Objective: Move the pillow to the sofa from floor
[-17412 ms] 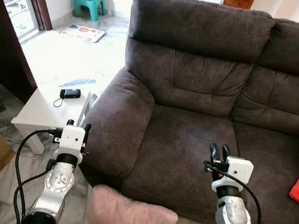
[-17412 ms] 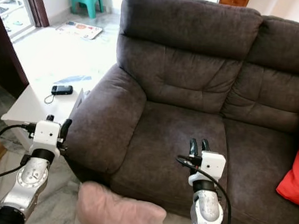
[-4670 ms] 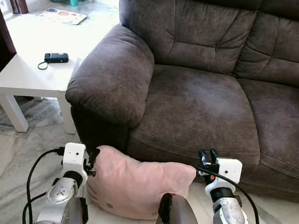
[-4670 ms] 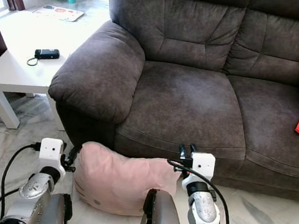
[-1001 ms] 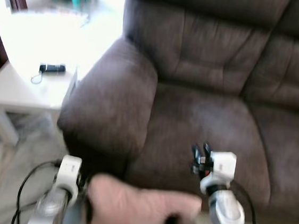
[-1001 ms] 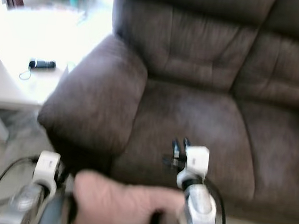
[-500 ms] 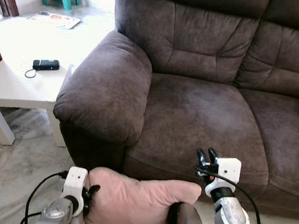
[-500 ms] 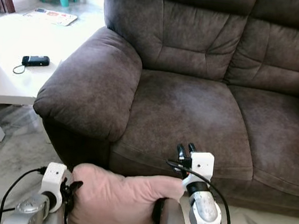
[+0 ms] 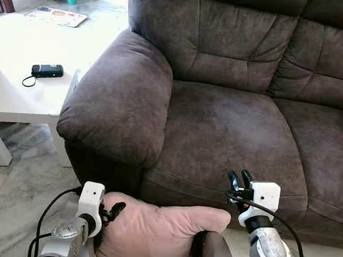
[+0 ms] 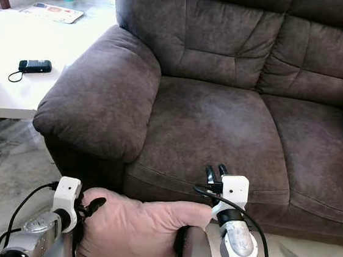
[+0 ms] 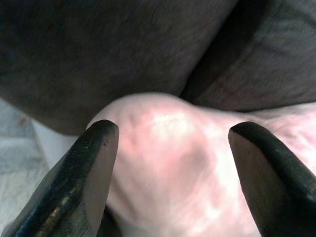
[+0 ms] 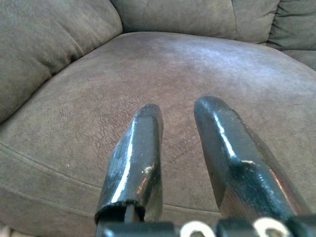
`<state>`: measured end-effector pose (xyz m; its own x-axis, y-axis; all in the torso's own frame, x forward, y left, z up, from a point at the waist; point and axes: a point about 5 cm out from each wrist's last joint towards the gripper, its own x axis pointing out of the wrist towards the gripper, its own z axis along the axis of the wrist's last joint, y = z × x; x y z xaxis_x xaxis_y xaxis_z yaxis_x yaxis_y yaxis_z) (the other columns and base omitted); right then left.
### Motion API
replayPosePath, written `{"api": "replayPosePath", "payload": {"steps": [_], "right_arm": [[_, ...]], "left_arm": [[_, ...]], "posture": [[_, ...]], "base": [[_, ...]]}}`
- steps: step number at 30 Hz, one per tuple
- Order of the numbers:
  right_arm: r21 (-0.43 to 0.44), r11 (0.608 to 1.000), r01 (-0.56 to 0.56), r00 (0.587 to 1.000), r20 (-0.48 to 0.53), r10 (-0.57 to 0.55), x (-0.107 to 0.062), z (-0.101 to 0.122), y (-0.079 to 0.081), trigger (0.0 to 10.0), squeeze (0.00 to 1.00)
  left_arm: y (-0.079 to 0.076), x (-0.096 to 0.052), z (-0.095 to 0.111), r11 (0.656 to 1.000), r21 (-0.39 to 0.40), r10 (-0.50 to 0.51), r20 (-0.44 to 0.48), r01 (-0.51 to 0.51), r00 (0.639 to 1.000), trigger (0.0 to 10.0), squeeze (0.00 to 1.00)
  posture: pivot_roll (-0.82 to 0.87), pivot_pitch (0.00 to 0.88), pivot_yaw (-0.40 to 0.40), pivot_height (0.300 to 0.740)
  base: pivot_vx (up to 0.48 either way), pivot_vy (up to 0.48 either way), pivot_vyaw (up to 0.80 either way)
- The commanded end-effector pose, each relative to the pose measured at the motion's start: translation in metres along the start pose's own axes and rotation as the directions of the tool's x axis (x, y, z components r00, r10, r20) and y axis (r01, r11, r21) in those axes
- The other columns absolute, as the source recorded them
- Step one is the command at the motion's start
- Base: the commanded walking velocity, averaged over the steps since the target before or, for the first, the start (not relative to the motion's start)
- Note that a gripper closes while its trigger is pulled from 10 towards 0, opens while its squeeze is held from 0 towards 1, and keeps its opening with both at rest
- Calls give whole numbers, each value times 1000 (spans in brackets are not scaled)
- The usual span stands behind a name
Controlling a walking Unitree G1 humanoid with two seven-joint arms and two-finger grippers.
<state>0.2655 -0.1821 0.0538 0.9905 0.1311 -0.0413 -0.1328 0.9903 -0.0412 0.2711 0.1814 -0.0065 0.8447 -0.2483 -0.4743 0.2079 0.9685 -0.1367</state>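
The pillow (image 9: 160, 235) is pink and lies low in front of the sofa (image 9: 222, 115), just below the front edge of the seat cushion, with its long axis running from side to side, parallel to that edge. It sits between the two arms, so the seat it must reach is straight ahead of it and higher. The left gripper (image 11: 165, 148) is at the pillow's left end; its jaws stand wide open with a corner of the pillow between them, not yet closed on it. The right gripper (image 10: 215, 172) is at the pillow's right end but raised above it, pointing forward over the seat; its jaws are nearly closed and hold nothing. In my judgement the left arm is better placed to take hold first.
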Motion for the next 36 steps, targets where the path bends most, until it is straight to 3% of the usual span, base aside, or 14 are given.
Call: {"api": "replayPosePath", "payload": {"steps": [1, 11, 12, 13, 14, 15, 23, 36], "right_arm": [[-7, 1000, 4, 1000, 3, -4, -1, 3, -4, 10000, 0], [-9, 1000, -1, 1000, 2, 1, -4, 4, -5, 10000, 0], [-11, 1000, 0, 1000, 6, 0, -3, 6, -6, 10000, 0], [-11, 1000, 0, 1000, 6, 0, -3, 6, -6, 10000, 0], [-14, 1000, 0, 1000, 10, 0, -4, 7, -7, 10000, 0], [-15, 1000, 0, 1000, 11, 0, -4, 8, -7, 10000, 0], [-26, 1000, -5, 1000, 17, 5, -9, 12, -11, 10000, 0], [-54, 998, -27, 1000, 2, 27, -20, 16, -18, 10000, 0]], "left_arm": [[-4, 2, 1, 1000, 12, -23, -10, 23, 1000, 10000, 1000], [7, 1, -3, 998, 36, 57, -46, -55, 997, 10000, 1000], [9, 3, -1, 995, 53, 85, -47, -82, 995, 10000, 914], [9, 3, -1, 995, 53, 85, -47, -82, 995, 10000, 914], [10, 4, 1, 993, 59, 107, -45, -104, 993, 10000, 549], [10, 5, 2, 992, 53, 113, -42, -111, 993, 10000, 0], [5, 11, 8, 995, 15, 98, -22, -98, 995, 10000, 0], [5, 11, 1, 992, -17, 121, -54, -122, 991, 10000, 0]], "posture": [[10, 0, -137, 484], [0, 0, -139, 484], [-6, 0, -141, 484], [-6, 0, -141, 484], [-9, 0, -143, 484], [-11, 0, -146, 484], [-33, 0, -165, 484], [-65, 3, -200, 484]], "base": [[0, 0, 0], [0, 0, 0], [0, 0, 0], [0, 0, 0], [0, 0, 0], [0, 0, 0], [0, 0, 0], [0, 0, 0]]}}
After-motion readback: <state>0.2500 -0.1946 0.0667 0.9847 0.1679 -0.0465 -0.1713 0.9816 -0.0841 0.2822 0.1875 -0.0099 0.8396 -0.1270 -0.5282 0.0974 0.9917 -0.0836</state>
